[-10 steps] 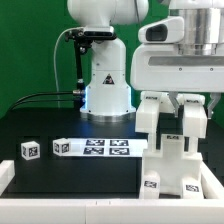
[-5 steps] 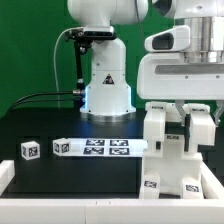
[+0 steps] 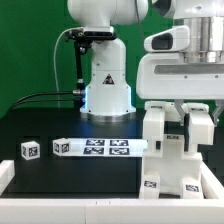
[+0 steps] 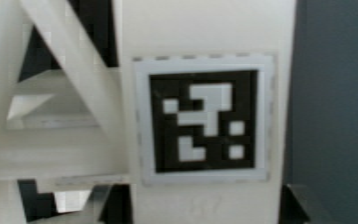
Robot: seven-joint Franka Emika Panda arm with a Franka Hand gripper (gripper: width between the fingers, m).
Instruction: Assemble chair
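The hand (image 3: 180,118) stands partly closed, neither spread wide nor pressed together. It pinches the upper part of the chair (image 3: 172,160) between its jaws. The fingertips themselves are hard to make out in the exterior view.

The chair stands upright on the black worktop (image 3: 80,175), at the exterior view's right and near the front edge. In the wrist view one of its white parts fills the picture, with a slanted frame beside it.

No words can be read anywhere. That part carries one square black-and-white tag (image 4: 202,118), only a pattern. Two more tags show low on the chair.

There is one chair and there are two small loose white blocks. The first block (image 3: 30,150) lies apart at the exterior view's left. The second block (image 3: 62,147) lies just beside the marker board (image 3: 105,147), which shows four tags.
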